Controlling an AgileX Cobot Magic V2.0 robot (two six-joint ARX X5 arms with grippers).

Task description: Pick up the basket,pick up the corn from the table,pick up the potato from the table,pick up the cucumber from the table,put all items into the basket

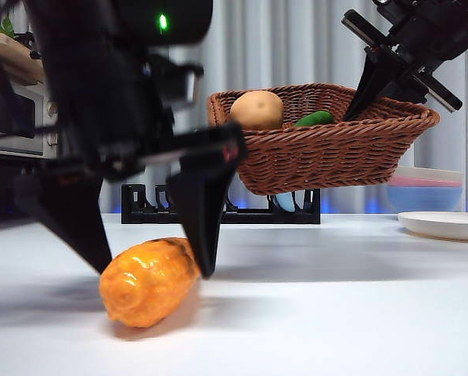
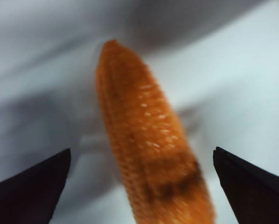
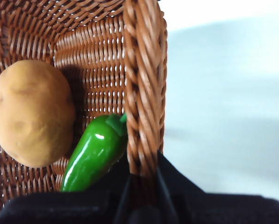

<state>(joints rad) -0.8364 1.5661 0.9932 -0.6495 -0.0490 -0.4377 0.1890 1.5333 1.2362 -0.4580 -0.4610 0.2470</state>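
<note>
With my left fingers spread open astride the corn lying on the desk, I should close squarely mid-cob, while my right fingers clamp the basket rim aloft.

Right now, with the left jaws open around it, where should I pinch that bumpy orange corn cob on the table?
Grip the bumpy orange corn cob across its thick middle, coming down from above. It lies flat on the white table, lengthwise between the open left gripper jaws.
</note>
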